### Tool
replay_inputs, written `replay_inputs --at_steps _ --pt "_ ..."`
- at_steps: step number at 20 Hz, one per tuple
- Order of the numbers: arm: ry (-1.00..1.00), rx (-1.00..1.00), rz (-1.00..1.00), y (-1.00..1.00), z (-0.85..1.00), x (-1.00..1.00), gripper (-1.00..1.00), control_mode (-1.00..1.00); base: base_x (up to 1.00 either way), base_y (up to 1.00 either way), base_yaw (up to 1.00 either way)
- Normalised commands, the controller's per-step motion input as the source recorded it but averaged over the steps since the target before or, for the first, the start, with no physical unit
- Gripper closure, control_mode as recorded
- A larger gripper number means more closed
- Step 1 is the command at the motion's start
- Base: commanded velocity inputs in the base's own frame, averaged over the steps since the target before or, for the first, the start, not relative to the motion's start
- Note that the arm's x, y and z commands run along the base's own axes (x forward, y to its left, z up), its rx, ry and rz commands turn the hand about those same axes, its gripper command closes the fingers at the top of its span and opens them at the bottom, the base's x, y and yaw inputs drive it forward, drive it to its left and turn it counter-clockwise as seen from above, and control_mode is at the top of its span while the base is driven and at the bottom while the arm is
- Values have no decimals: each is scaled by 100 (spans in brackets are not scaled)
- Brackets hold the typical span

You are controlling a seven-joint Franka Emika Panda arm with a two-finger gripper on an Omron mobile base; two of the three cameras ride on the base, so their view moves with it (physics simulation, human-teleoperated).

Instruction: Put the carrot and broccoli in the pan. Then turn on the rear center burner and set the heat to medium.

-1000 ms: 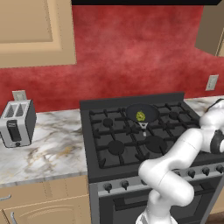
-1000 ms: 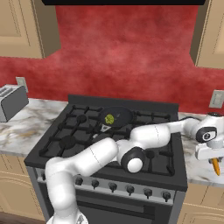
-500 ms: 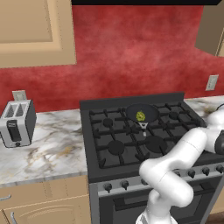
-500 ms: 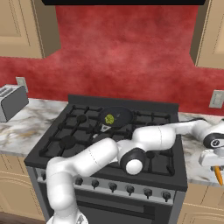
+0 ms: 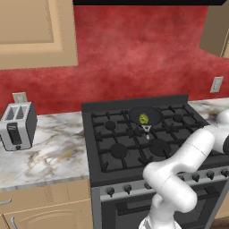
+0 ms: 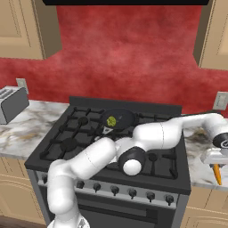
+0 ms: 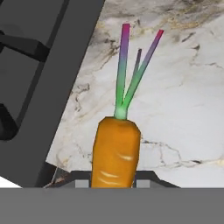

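Observation:
My gripper [image 6: 217,164] is over the marble counter [image 6: 198,173] right of the stove, shut on the carrot [image 6: 217,175]. In the hand view the orange carrot [image 7: 116,151] sits between the fingertips of the gripper [image 7: 112,183], its green stalks pointing away across the marble. The dark pan [image 5: 154,115] sits at the rear center of the stove and covers the burner there. The yellow-green broccoli [image 5: 143,118] lies inside it. From the right base view the pan [image 6: 125,117] with the broccoli [image 6: 112,120] is left of my arm.
The black stove [image 5: 134,147] has grates and a row of knobs [image 5: 127,188] along its front, knobs [image 6: 113,189] also below my arm. A toaster [image 5: 17,125] stands on the left counter. A red wall and cabinets lie behind.
The hand has sunk slightly toward the right counter and the jaws have tightened on the carrot. Pan and broccoli have stayed put.

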Motion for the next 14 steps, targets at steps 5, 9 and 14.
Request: replay_inputs --at_steps 5,9,14 --pt "-24 7 5 78 40 -4 100 -100 0 0 0" --pt "-23 3 5 91 33 0 100 -100 0 0 0" --pt "-24 1 4 100 27 0 100 -100 0 0 0"
